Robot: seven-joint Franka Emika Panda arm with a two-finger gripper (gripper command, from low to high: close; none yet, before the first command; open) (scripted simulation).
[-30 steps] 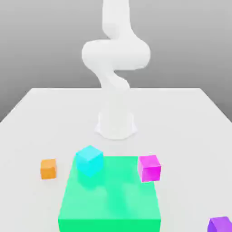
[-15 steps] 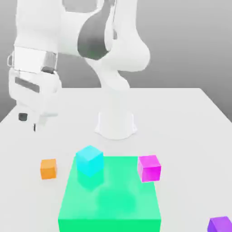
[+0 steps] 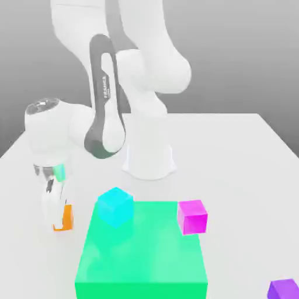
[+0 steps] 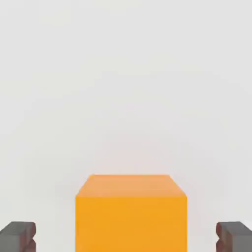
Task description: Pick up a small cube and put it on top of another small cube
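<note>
Bearing the vertical label "FRANKA", the arm [image 3: 104, 87] reaches down to the orange cube [image 4: 131, 224]; the fingers [image 4: 17, 236] stand wide, apart from its sides.

light: bright, diffuse | shadows: faint, soft | arm: pale, washed out [image 3: 146, 76] | source: unclear

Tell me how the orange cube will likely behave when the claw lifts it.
The orange cube will probably stay stiff, since its edges look straight. Its flat faces suggest it won't roll. The claw has a side on either flank, so tipping seems unlikely.
</note>
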